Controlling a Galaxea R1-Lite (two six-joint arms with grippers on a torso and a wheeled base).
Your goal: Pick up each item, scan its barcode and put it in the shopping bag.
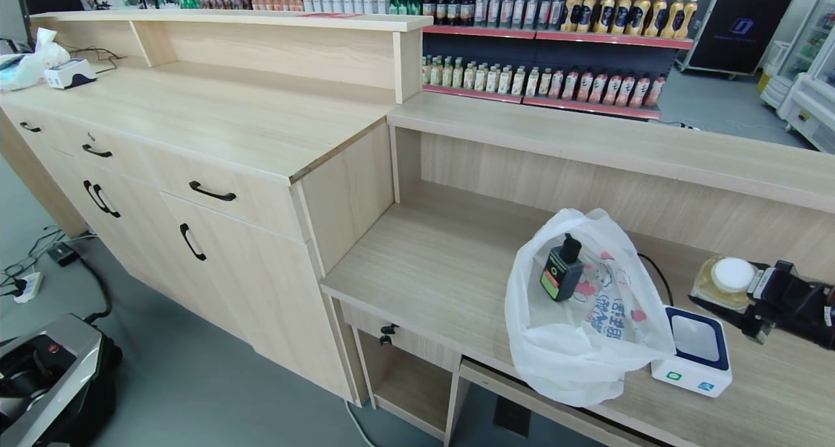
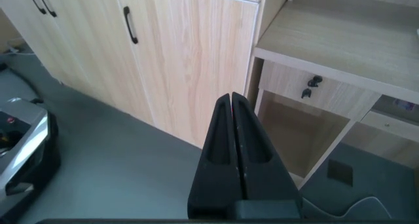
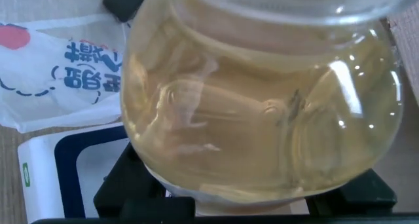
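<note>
Right wrist view: the right gripper [image 1: 750, 300] is clamped on a glass jar [image 3: 262, 106], its dark fingers on either side of the rounded body, which holds a pale yellow liquid. Head view confirms the grip: the jar, capped with a white lid [image 1: 732, 274], sits at the fingertips over the right end of the lower counter [image 1: 430, 264], near its back panel; whether its base touches the wood cannot be determined. Just in front of the jar lies the barcode scanner [image 1: 695, 352], a white box with a dark blue frame round its pale face, at the counter's front edge. A black cable [image 1: 655, 274] passes between jar and bag. The shopping bag [image 1: 574, 342], white plastic with red and blue print, lies on the counter to the left of the jar, mouth gaping, its side lapping against the scanner. Inside it stands a dark bottle [image 1: 561, 271] with a black cap and a green and red label, upright. Left gripper [image 2: 232, 103]: fingers pressed flat together, nothing between them, hanging over the grey floor [image 2: 98, 158] in front of the cabinet doors [image 2: 196, 60], well apart from jar, bag and scanner
</note>
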